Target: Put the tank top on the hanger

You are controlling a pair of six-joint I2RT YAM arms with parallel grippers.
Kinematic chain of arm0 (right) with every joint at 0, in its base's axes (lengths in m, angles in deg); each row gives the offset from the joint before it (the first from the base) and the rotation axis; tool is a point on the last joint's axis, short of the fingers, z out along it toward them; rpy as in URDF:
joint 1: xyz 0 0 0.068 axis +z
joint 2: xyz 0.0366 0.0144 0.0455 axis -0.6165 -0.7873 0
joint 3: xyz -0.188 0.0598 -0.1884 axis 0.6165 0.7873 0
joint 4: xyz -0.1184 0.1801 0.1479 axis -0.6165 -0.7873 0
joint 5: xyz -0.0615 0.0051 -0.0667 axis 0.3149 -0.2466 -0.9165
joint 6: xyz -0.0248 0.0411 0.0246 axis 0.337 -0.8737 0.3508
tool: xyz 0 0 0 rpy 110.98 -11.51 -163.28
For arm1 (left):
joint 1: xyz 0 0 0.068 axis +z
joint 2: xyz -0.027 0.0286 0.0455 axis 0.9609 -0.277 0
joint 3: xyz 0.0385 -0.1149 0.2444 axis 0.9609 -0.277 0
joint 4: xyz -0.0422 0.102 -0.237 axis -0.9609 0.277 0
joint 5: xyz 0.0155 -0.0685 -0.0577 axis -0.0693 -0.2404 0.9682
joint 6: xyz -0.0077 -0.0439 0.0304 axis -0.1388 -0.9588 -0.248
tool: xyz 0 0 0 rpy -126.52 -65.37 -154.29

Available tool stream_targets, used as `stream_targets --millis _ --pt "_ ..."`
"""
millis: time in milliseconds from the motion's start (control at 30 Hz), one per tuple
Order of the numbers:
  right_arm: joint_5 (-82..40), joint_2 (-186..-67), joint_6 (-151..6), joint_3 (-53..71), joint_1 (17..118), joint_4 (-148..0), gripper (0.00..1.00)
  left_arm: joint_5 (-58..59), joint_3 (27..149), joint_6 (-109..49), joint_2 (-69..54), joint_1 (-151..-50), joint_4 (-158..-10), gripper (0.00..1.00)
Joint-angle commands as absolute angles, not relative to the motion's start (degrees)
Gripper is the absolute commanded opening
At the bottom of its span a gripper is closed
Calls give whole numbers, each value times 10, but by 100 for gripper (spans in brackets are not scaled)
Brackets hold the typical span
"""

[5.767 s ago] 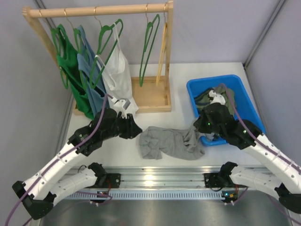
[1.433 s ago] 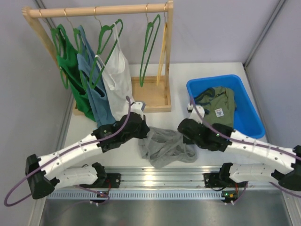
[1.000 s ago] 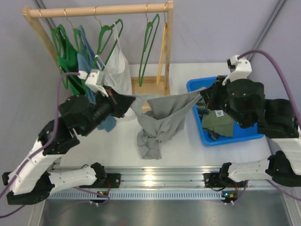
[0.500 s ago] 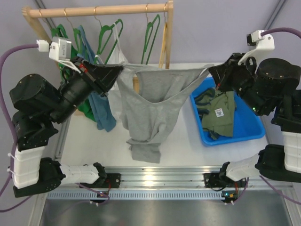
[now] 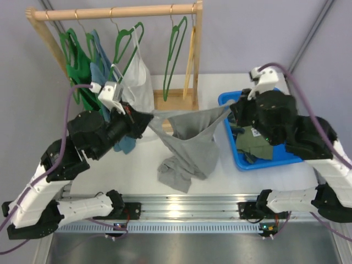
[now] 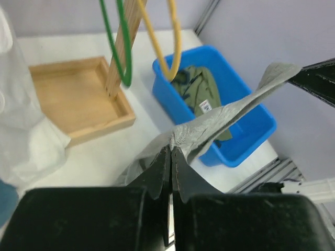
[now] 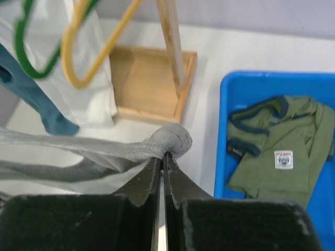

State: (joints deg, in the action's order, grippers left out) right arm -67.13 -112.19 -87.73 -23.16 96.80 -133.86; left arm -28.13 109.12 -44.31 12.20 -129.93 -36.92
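Note:
The light grey tank top (image 5: 192, 144) is stretched in the air between both grippers, its lower part bunched on the table (image 5: 176, 175). My left gripper (image 5: 149, 118) is shut on its left strap end, which the left wrist view shows as grey cloth (image 6: 220, 121) pinched at the fingertips (image 6: 171, 149). My right gripper (image 5: 234, 108) is shut on the other strap, a grey wad (image 7: 170, 140) just past the closed jaws (image 7: 163, 155). The bare green hanger (image 5: 175, 48) hangs on the rack behind the top, also seen as the green hanger (image 6: 123, 52) and the green hanger (image 7: 31, 57).
The wooden rack (image 5: 115, 12) holds a yellow hanger (image 5: 190, 52), a white tank top (image 5: 137, 82), and blue (image 5: 113, 113) and green (image 5: 82, 77) garments. Its tray base (image 5: 179, 110) lies behind the top. A blue bin (image 5: 286, 148) at right holds an olive garment (image 5: 258, 146).
Both arms have come down and inward from their raised, spread pose half a second ago. The tank top has dropped with them and its hem now rests crumpled on the table.

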Motion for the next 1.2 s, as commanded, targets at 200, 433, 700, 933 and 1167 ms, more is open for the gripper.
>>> stream_targets --millis 200,433,700,933,1167 --pt "-525 -1042 -1013 90 961 -1312 0 -223 741 -628 254 -1298 -421 0" --pt "-448 -1118 -997 182 929 -1222 0 -239 621 -634 204 -1293 -523 0" --pt "-373 -1256 -961 199 855 -1122 0 -175 556 -605 119 -1183 -629 0" --pt "-380 -1286 -964 207 853 -1118 1 -130 525 -584 97 -1122 -655 1" --pt "-384 -1235 -966 229 854 -1116 29 -107 528 -576 132 -1123 -631 40"
